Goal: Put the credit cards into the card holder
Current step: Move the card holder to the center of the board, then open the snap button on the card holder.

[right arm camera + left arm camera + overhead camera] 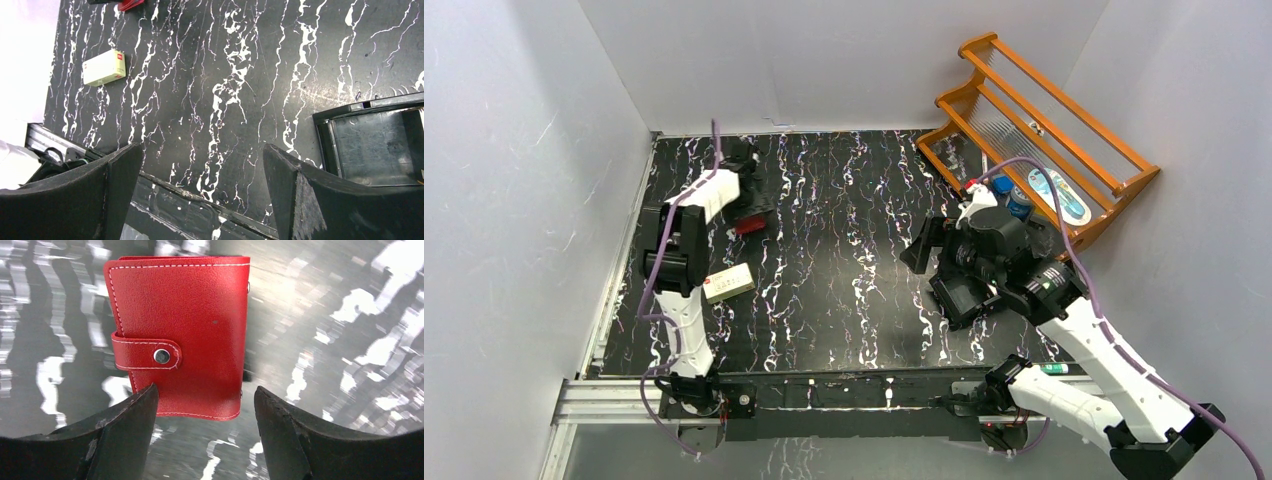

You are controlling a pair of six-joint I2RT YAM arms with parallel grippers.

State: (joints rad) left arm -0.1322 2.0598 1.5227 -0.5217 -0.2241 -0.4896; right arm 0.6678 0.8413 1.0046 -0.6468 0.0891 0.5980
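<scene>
**Top external view.** The card holder (751,225) was closed and held in the left hand, over the left part of the surface (844,260). The right hand (924,248) hung well apart from it, beside a black open box (969,292). The left arm was judged much the nearer. No credit cards could be made out.

**Left wrist view.** The left hand (205,392) was part open and held the card holder. The card holder (182,335) moved along between the fingers, its long axis running away from the hand. Its near short edge sat between the fingers (125,435), offset toward the strap side.

**Right wrist view.** The right hand (201,149) was wide and empty. The card holder (131,5) showed only at the far top edge, beyond a cream box (104,67).
</scene>
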